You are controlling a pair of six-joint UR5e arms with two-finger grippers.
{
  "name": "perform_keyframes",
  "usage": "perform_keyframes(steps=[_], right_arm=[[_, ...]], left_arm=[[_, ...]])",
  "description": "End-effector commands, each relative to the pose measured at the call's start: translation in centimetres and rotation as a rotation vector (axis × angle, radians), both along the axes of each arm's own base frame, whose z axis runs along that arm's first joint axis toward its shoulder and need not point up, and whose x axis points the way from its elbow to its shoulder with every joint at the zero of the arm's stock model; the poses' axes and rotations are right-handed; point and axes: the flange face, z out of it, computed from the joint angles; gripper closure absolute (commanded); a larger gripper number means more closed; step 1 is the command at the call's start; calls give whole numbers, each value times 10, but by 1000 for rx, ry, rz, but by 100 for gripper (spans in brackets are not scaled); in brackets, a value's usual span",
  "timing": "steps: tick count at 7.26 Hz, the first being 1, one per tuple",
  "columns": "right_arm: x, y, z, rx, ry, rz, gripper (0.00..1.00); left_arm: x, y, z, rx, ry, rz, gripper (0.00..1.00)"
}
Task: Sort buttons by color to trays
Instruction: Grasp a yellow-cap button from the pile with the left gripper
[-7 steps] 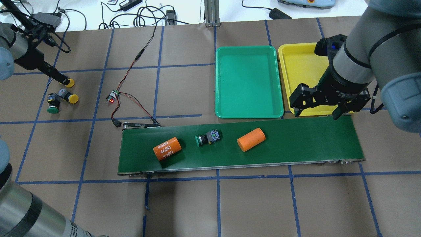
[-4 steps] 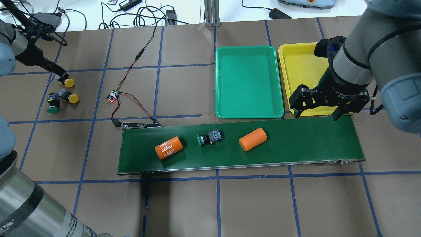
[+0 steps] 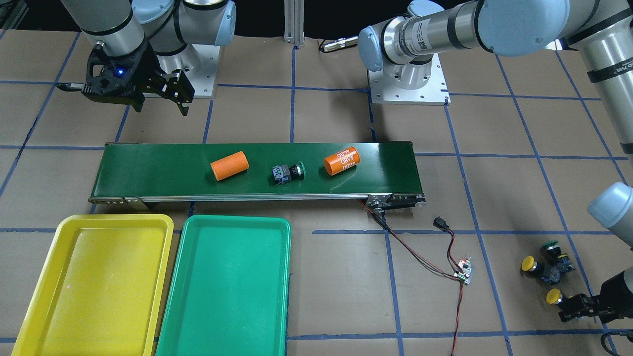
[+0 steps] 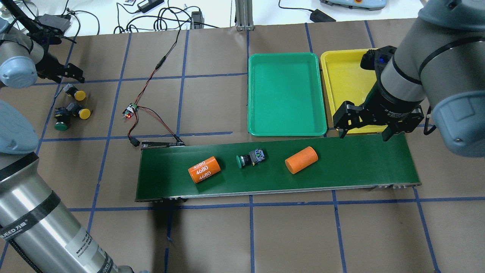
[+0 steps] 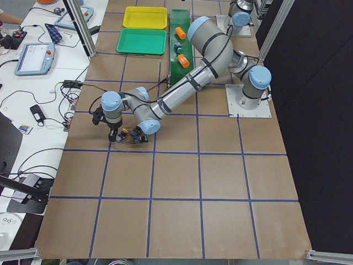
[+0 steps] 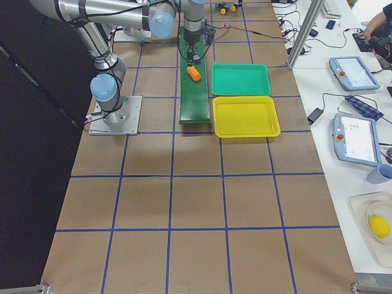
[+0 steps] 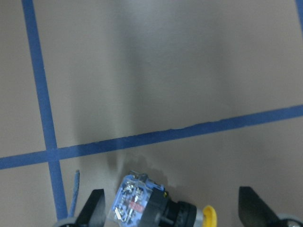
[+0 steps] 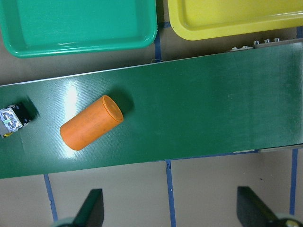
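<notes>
A green-capped button (image 4: pixel 250 158) lies on its side on the conveyor belt (image 4: pixel 360 163), between two orange cylinders. Three buttons lie at the table's far left: two yellow-capped ones (image 4: pixel 77 94) (image 4: pixel 81 112) and a green-capped one (image 4: pixel 60 123). My left gripper (image 4: pixel 70 76) is open just beyond the farther yellow button (image 7: pixel 151 213), whose body shows between the fingers in the left wrist view. My right gripper (image 4: pixel 365 129) is open and empty, over the belt's far edge by the yellow tray (image 4: pixel 343 81). The green tray (image 4: pixel 287 94) lies beside it. Both trays hold nothing.
A plain orange cylinder (image 4: pixel 301 160) and one marked 4680 (image 4: pixel 204 169) lie on the belt. A small circuit board (image 4: pixel 129 111) with red and black wires runs to the belt's left end. Cables and boxes lie beyond the table's far edge.
My left gripper has come down toward the farther yellow button, which stays on the table. The cylinders and the green button have moved right on the belt. My right gripper has not moved.
</notes>
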Motion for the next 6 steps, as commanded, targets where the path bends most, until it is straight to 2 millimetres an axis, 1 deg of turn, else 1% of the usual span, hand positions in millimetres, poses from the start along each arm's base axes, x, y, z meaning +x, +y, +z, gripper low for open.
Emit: perform_keyframes(steps=[1, 2, 4, 5, 6], right_arm=[[-6, -4, -5, 6, 50, -1, 0], [-7, -10, -9, 4, 53, 1, 0], [-8, -11, -10, 6, 55, -7, 0], [-10, -11, -9, 5, 53, -10, 0], [-10, -12, -9, 2, 54, -13, 0]], left_arm=[[12, 3, -16, 15, 22, 63, 0], [14, 4, -23, 22, 31, 65, 0], [12, 6, -30, 44, 36, 68, 0], [4, 13, -29, 66, 53, 93, 0], [-4, 16, -35, 80, 63, 98, 10]])
